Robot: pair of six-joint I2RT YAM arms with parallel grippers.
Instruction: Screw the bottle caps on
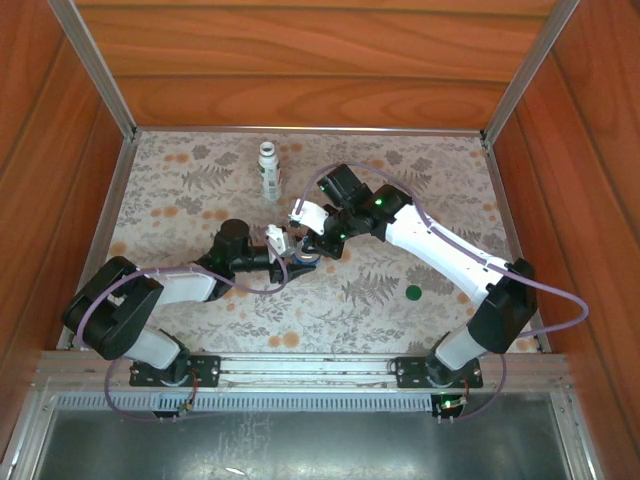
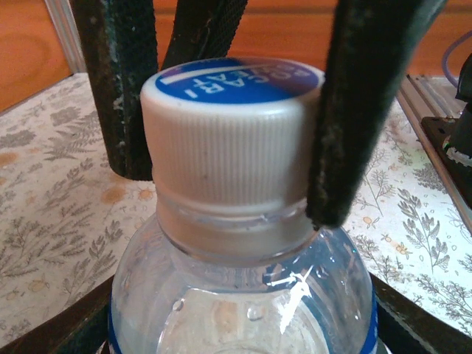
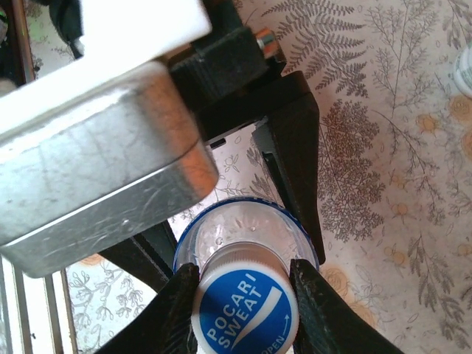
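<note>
The short clear bottle [image 2: 243,295] with a blue label stands upright mid-table, and my left gripper [image 2: 240,335] is shut on its body [image 3: 243,221]. The blue cap [image 3: 247,313], white-ribbed on its side [image 2: 228,147], sits on the bottle's neck. My right gripper [image 3: 245,284] is shut on this cap from above, one pad on each side. In the top view both grippers meet at the bottle [image 1: 298,252]. The taller white bottle [image 1: 268,170] stands upright at the back, with no cap on it. The dark green cap [image 1: 413,292] lies flat on the table by the right arm.
Wooden walls and metal rails [image 1: 100,70] border the floral tabletop [image 1: 180,200]. A purple cable [image 1: 260,285] loops beside the left wrist. The white bottle stands a short way behind the grippers.
</note>
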